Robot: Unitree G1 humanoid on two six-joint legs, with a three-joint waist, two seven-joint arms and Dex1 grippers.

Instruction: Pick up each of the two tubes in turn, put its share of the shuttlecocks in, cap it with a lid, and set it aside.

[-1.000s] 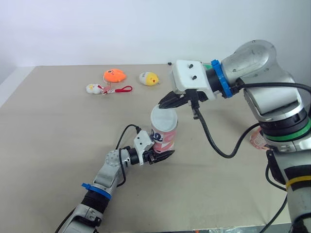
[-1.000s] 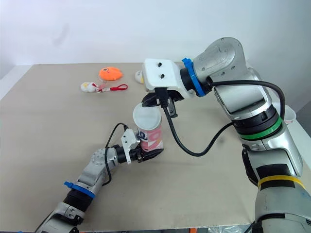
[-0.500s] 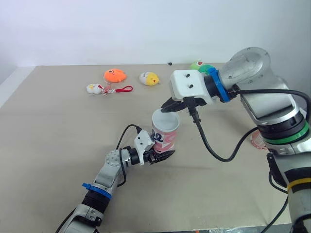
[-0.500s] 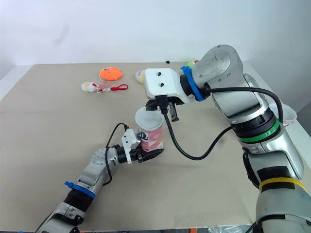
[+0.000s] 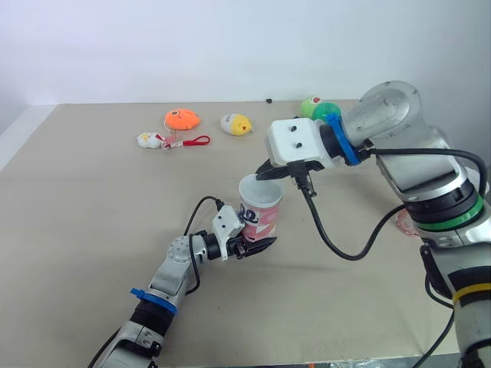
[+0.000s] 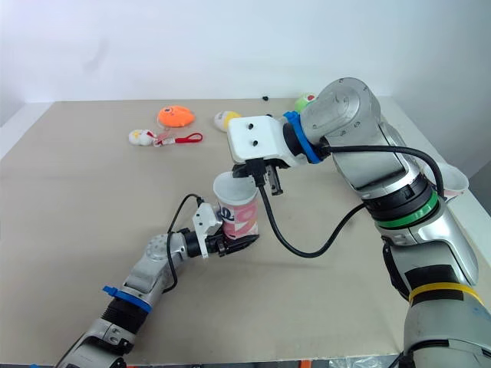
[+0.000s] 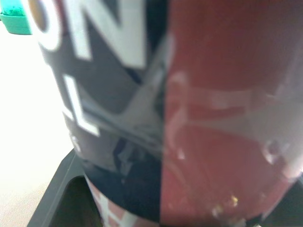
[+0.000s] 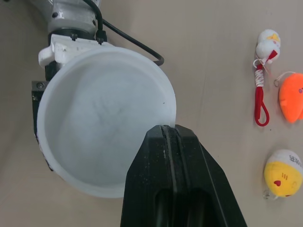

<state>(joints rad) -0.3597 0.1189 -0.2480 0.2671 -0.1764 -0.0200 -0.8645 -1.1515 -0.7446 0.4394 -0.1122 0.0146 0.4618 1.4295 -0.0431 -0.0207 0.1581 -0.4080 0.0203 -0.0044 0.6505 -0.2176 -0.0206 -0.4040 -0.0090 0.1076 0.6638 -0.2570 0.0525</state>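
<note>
Tube: the pink tube [image 5: 261,221] stands upright near the middle of the counter [image 5: 77,222]
Left tool: the left tool [image 5: 255,247] pinches the pink tube low down, with one finger on each side
Lid: the white lid [image 8: 94,137] is right over the top of the pink tube
Right tool: the right tool [image 8: 168,128] reaches in from above, its fingers pressed together on the rim of the white lid
Toys: an orange toy [image 5: 181,119], a yellow toy [image 5: 235,124] and a small white toy [image 5: 148,139] with a red strap [image 5: 193,142] lie at the back of the counter, well apart from the tube
</note>
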